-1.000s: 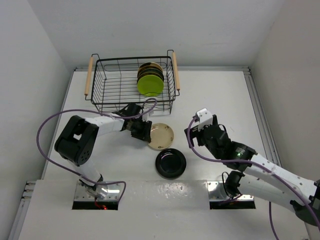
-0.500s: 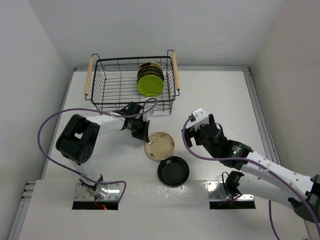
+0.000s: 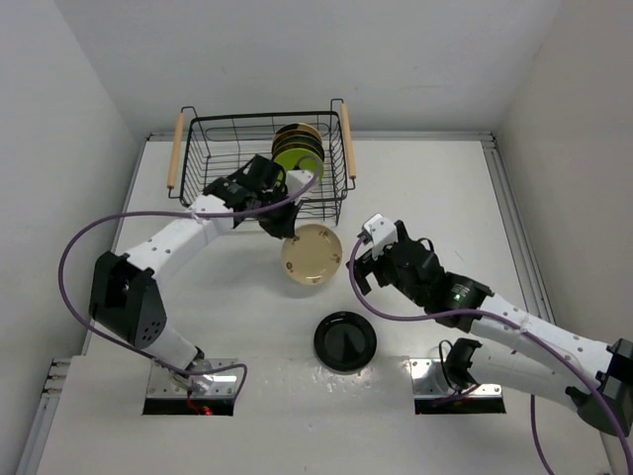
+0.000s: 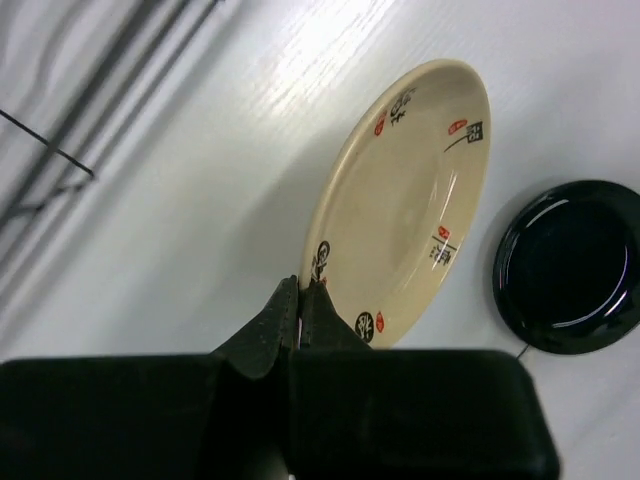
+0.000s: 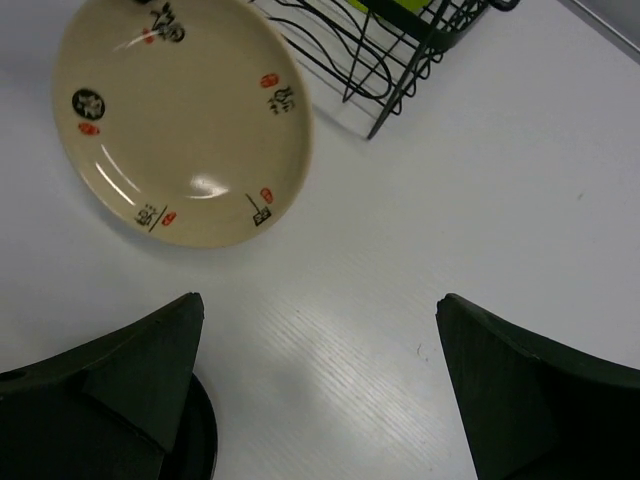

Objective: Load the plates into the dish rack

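Now we count two plates outside the one dish rack: a cream plate, pinched at its rim by our left gripper and tilted above the worktop just before the rack, and a black plate lying flat. A second ago the cream one lay flat too. Our right gripper gapes wide, empty. A lime green plate stands upright inside the rack.

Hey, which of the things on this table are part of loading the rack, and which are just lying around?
Job: dish rack; cream plate in the left hand; black plate on the table; lime green plate, racked.
Lying about: purple cable, part of the rig.
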`<act>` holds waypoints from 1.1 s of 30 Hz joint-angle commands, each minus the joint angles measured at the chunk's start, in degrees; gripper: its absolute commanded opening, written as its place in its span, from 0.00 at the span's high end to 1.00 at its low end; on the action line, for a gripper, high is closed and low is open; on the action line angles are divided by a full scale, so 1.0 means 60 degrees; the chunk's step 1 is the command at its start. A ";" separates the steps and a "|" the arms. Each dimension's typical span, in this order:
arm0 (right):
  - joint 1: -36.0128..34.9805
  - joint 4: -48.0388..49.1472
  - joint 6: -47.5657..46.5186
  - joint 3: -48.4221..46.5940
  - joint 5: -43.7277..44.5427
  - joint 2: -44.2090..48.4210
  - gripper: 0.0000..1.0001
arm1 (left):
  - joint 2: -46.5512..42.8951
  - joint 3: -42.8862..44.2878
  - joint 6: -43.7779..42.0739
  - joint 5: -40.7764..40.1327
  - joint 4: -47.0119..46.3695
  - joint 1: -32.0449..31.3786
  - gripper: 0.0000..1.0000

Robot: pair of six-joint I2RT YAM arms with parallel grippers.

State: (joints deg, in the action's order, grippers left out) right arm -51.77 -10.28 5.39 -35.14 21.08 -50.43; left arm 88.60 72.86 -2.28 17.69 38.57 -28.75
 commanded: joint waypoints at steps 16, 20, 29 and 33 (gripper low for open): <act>0.2956 0.1377 -0.1205 -0.0457 -0.2545 0.0423 0.02 | -0.0017 0.6827 -0.7233 -0.5116 0.0226 -0.1200 1.00; 0.3325 0.1567 -0.1498 -0.0823 -0.2883 -0.0396 0.02 | 0.0511 0.6271 -0.8538 -0.4723 -0.1358 -0.0585 1.00; 0.4407 0.2373 -0.1660 -0.1615 -0.4040 -0.2300 0.02 | 0.2635 0.6797 -0.8892 -0.2132 -0.1916 0.1041 1.00; 0.4716 0.2402 -0.1441 -0.1966 -0.4363 -0.2960 0.02 | 0.3148 0.6827 -0.8644 -0.1557 -0.1507 0.1145 1.00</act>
State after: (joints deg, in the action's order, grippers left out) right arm -24.64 0.58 -3.81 -43.66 -1.58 -66.48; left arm 108.88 111.46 -53.93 2.46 31.64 -21.91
